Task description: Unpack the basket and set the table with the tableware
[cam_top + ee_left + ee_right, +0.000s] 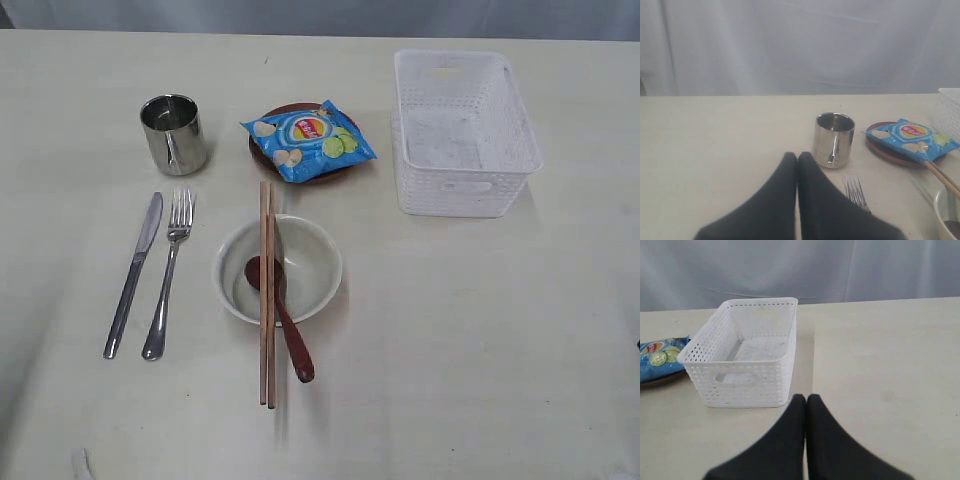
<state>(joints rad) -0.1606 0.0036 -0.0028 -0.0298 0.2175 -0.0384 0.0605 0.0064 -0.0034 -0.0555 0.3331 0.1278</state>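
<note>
Basket (pixel 462 190) looks empty, its near wall perhaps hiding a strip. Cup (pixel 173 133), knife (pixel 135 270), fork (pixel 168 280), bowl (pixel 315 265) with spoon (pixel 290 335) and chopsticks (pixel 266 350) sit on the surface (pixel 480 350). Left claw (pixel 797 157), right claw (pixel 806 399): closed, empty. We judge setting finished; next, keep clear.

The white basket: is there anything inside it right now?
No, the exterior view looks down into the basket and shows only its bare white floor.

Empty white lattice basket (pixel 460 190) on cream table (pixel 500 350), knife (pixel 133 275) beside fork (pixel 168 280), steel cup (pixel 173 135) upright, chopsticks (pixel 267 340) across bowl (pixel 322 250) holding spoon (pixel 295 350)
</note>
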